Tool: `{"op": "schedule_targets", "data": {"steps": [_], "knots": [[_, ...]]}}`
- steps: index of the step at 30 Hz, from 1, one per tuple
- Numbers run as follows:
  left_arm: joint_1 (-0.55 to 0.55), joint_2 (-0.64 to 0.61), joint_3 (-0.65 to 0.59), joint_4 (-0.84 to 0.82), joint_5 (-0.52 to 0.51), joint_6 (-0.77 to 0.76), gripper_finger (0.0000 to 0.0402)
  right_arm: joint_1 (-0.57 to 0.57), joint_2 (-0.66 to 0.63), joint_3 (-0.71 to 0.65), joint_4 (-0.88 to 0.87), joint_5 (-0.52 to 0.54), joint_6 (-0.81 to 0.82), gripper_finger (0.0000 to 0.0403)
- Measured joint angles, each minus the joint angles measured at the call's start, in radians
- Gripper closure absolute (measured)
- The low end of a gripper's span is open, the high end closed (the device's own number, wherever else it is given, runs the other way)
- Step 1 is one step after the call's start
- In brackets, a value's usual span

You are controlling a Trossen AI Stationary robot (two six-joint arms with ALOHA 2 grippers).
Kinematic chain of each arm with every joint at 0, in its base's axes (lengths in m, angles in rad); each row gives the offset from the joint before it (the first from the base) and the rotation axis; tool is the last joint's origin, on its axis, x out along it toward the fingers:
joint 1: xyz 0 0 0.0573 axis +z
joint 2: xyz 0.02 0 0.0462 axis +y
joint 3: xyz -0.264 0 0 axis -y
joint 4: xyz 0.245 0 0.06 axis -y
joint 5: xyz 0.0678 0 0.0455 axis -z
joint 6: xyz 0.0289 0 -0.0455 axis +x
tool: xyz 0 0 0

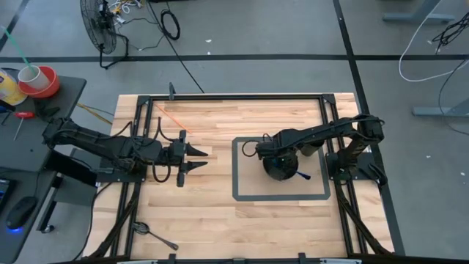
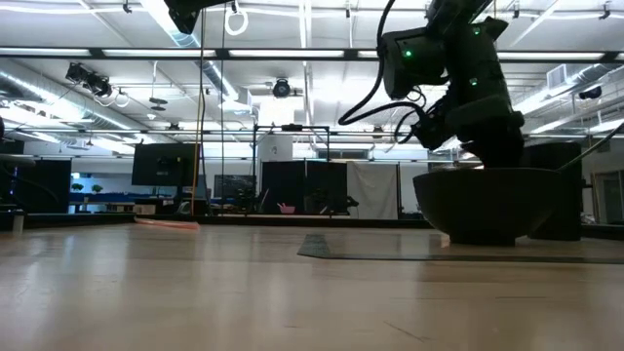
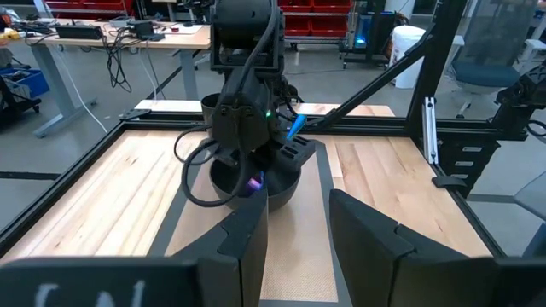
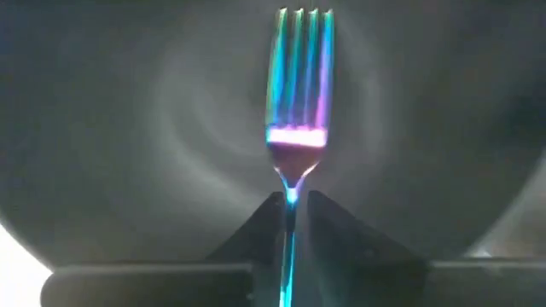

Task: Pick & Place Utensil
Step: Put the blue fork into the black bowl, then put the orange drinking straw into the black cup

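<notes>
A dark bowl (image 1: pixel 281 167) stands on a grey mat (image 1: pixel 245 187) at the table's right middle; it also shows in the low view (image 2: pixel 487 205) and the left wrist view (image 3: pixel 277 183). My right gripper (image 4: pixel 290 209) reaches down into the bowl and is opening around an iridescent blue fork (image 4: pixel 299 94), whose tines point at the bowl's inner wall (image 4: pixel 128 128). The fork's handle end sticks out past the bowl (image 1: pixel 302 175). My left gripper (image 1: pixel 199 160) hangs open and empty above the table's left middle, facing the bowl. My right gripper has the fork's handle just behind the neck (image 4: pixel 291 194) between its two parting fingers, which lie along the fork. The tines (image 4: pixel 300 60) stick out past the fingertips inside the bowl. Whether they touch the bowl, I cannot tell.
Another utensil (image 1: pixel 154 235) lies on the wood near the table's near left corner. An orange stick (image 1: pixel 170 117) lies at the far left. A black frame (image 1: pixel 234 97) runs round the table.
</notes>
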Motion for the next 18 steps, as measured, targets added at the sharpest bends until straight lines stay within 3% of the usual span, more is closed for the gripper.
{"op": "schedule_targets", "data": {"steps": [10, 18], "knots": [[0.000, 0.000, 0.000, 0.003, 0.000, 0.000, 0.0271, 0.001, 0.000, 0.025, -0.044, -0.043, 0.003, 0.0304], [0.000, 0.000, 0.000, 0.002, 0.000, 0.000, 0.0271, 0.002, 0.000, 0.161, -0.172, 0.041, 0.003, 0.0292]]}}
